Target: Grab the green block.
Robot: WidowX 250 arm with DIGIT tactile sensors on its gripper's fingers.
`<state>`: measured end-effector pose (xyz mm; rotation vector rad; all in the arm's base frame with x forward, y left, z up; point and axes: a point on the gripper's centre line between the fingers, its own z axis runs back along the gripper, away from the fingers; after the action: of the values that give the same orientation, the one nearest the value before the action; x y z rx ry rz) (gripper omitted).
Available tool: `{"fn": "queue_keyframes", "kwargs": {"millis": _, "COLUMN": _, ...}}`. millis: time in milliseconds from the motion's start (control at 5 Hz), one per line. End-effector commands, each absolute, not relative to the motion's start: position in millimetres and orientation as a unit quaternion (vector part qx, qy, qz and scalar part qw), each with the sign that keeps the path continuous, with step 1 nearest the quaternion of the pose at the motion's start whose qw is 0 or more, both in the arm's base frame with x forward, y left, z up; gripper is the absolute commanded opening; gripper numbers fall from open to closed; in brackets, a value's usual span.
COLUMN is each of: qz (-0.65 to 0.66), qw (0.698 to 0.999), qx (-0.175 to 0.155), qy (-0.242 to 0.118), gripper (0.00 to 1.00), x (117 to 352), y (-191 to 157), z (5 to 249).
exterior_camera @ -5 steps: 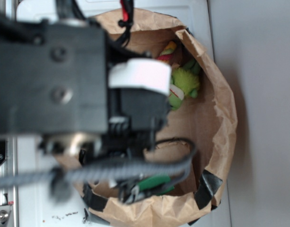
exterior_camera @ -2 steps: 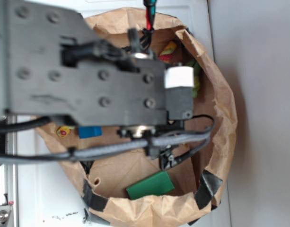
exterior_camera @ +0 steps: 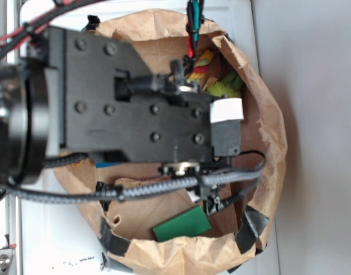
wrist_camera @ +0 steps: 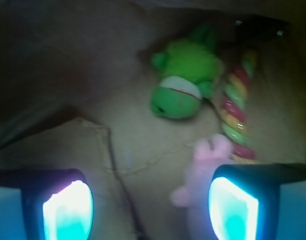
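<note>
The green block [exterior_camera: 182,224] lies flat on the floor of the paper bag [exterior_camera: 267,114], at the 6 o'clock rim. The gripper [wrist_camera: 150,210] hangs above the bag with jaws wide apart and empty; a green plush toy [wrist_camera: 182,82] lies at 12 o'clock ahead of it, a striped rope [wrist_camera: 236,110] at 2 o'clock and a pink toy near the right fingertip.

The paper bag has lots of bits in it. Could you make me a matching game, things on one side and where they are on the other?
Things:
1. green block
2. lime plush toy
3. twisted striped rope
4. pink soft toy

Places:
A. nearest the gripper's right-hand fingertip in the wrist view
B. flat on the floor of the paper bag, near its lower rim in the exterior view
C. just right of the plush
D. top centre of the wrist view

Pairs: 1-B, 2-D, 3-C, 4-A
</note>
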<state>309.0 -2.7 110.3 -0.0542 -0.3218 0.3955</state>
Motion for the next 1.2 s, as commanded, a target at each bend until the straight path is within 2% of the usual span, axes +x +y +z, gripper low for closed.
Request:
{"fn": "queue_keyframes", "kwargs": {"millis": 0, "qz": 0.192, "qw": 0.965, "qx": -0.034, "qy": -0.174, "gripper": 1.0, "x": 312, "y": 0, "z": 121}}
{"fn": "queue_keyframes", "kwargs": {"millis": 600, "qz": 0.192, "qw": 0.965, "qx": -0.034, "qy": -0.174, "gripper": 1.0, "x": 312, "y": 0, "z": 121}}
{"fn": "queue_keyframes", "kwargs": {"millis": 800, "qz": 0.195, "qw": 0.963, "qx": -0.046, "qy": -0.181, "gripper": 1.0, "x": 319, "y": -5, "z": 109}}
{"fn": "queue_keyframes", "kwargs": {"millis": 1000, "qz": 0.186, "qw": 0.968, "qx": -0.023, "qy": -0.166, "gripper": 1.0, "x": 323, "y": -9, "z": 99}}
